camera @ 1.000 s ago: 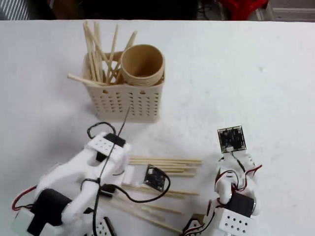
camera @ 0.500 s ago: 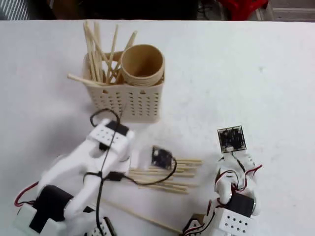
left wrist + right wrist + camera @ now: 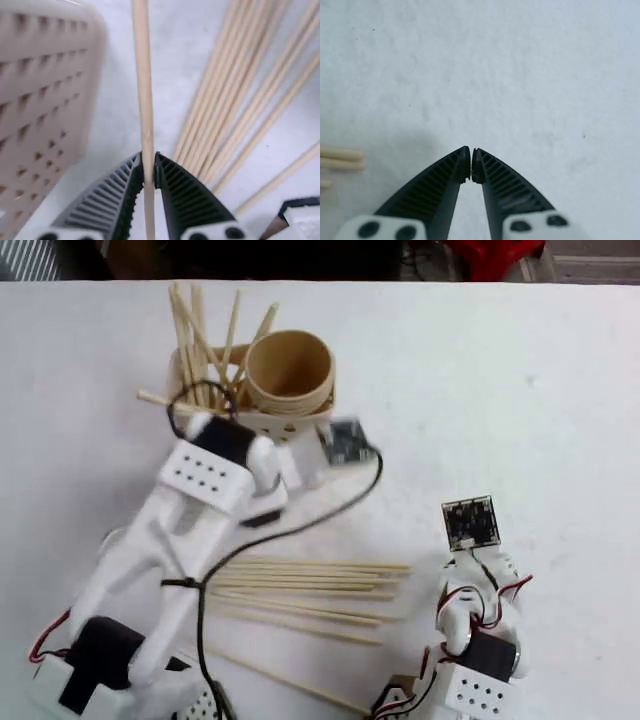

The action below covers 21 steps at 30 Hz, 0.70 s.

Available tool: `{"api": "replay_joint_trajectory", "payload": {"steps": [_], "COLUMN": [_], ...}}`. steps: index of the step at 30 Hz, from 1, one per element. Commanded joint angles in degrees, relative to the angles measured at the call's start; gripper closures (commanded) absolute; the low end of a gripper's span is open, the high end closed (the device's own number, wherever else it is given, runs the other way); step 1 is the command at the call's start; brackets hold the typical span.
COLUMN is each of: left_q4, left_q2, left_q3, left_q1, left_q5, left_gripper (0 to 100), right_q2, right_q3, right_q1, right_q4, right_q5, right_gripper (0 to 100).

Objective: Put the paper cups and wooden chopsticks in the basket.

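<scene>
One basket [image 3: 40,100], one stack of paper cups [image 3: 288,365], over a dozen chopsticks [image 3: 320,580].

The left arm [image 3: 185,530] stretches from its base at the near left of the table diagonally forward, its wrist [image 3: 225,465] far out and a black cable [image 3: 300,525] looping off it. The left gripper [image 3: 149,167] points downward, its two black fingers [image 3: 177,192] pinching a chopstick [image 3: 142,90] at their tips, with the stick running straight out past them. From above, the fingers seem tucked under the wrist. The right arm [image 3: 475,640] sits folded close to its base at the near right. The right gripper [image 3: 471,166] faces down too, fingertips pressed together.
</scene>
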Motion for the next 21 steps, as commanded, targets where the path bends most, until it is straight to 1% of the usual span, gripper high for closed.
{"api": "replay_joint_trajectory", "payload": {"steps": [1,7,10,13,15,18,21], "left_q4": [0.35,-0.44,-5.8,-14.95,-22.42,-36.75,-52.57], "left_q2": [-6.9,-20.18,-24.22,-25.71,-25.71,-25.8,-25.71], "left_q3": [-9.93,-20.22,-22.68,-22.51,-20.31,-12.84,-0.62], "left_q1": [-0.31,2.42,1.98,-1.54,-4.62,-9.27,-13.76], "left_q5": [5.19,13.63,19.16,24.79,29.89,37.19,40.88], "left_gripper": [98,98,98,98,98,98,98], "right_q2": [-0.57,-0.57,-0.57,-0.57,-0.57,-0.57,-0.57], "right_q3": [0.35,0.35,0.35,0.35,0.35,0.35,0.35], "right_q1": [0.4,0.4,0.4,0.4,0.4,0.4,0.4], "right_q4": [0.13,0.13,0.13,0.13,0.13,0.13,0.13], "right_q5": [0.18,0.18,0.18,0.18,0.18,0.18,0.18], "right_gripper": [97.4,97.4,97.4,97.4,97.4,97.4,97.4]}}
